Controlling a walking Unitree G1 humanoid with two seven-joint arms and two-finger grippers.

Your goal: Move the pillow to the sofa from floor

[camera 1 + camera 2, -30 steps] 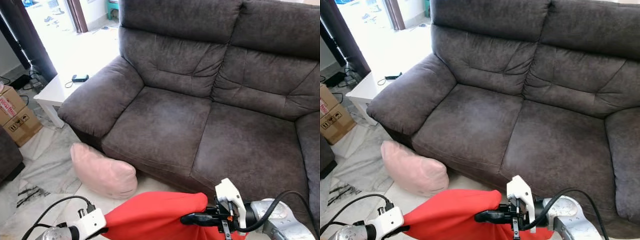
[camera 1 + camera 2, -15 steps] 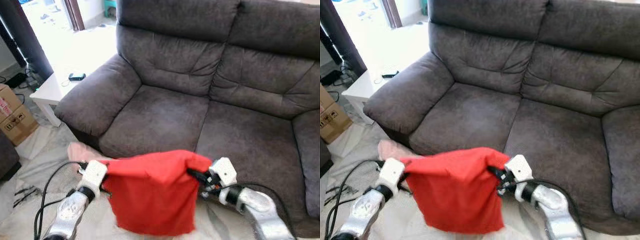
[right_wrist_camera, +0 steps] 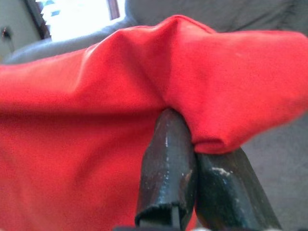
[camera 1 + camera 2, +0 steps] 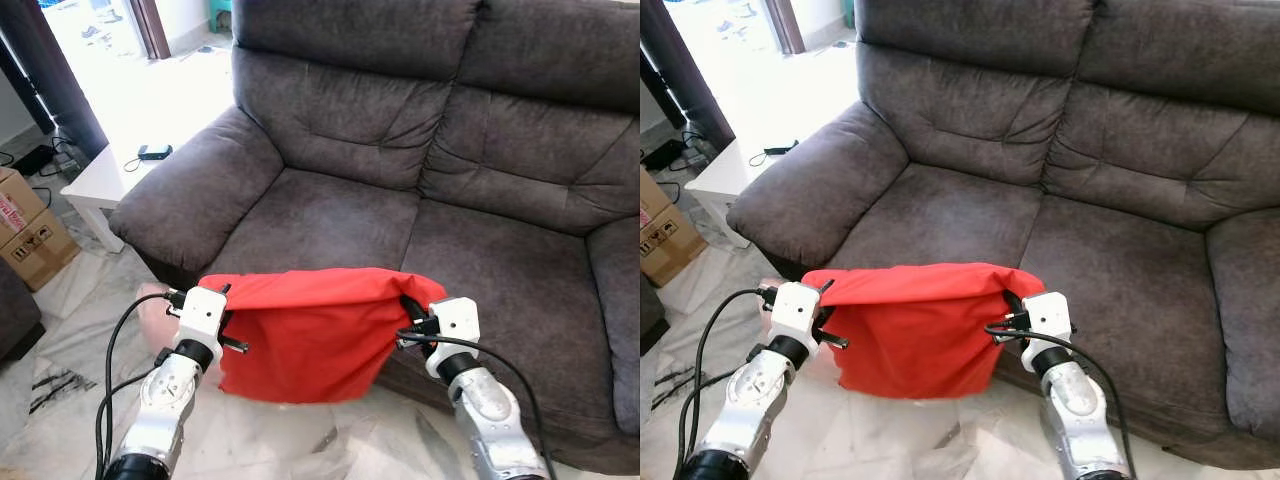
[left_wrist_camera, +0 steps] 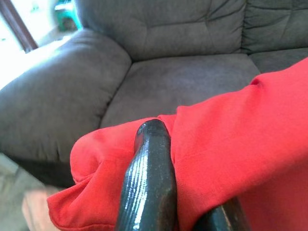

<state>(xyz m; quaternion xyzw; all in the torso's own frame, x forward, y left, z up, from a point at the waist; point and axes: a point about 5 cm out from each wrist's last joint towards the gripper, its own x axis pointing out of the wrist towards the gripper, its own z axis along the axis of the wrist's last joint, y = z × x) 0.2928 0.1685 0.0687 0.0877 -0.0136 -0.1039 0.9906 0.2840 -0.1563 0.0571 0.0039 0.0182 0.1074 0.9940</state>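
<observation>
Black fingers of the left gripper (image 4: 228, 318) and right gripper (image 4: 408, 322) are both pinched tight on the top corners of the red pillow (image 4: 305, 335). It hangs limp and flat between them, just in front of the grey sofa (image 4: 330, 215) seat. Compared to half a second ago it's lifted higher and stretched wider.

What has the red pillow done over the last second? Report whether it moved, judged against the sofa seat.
Yes. The red pillow has risen and gone forward: it sat low beneath the sofa's front edge, now it hangs level with the seat between left claw and right claw.
</observation>
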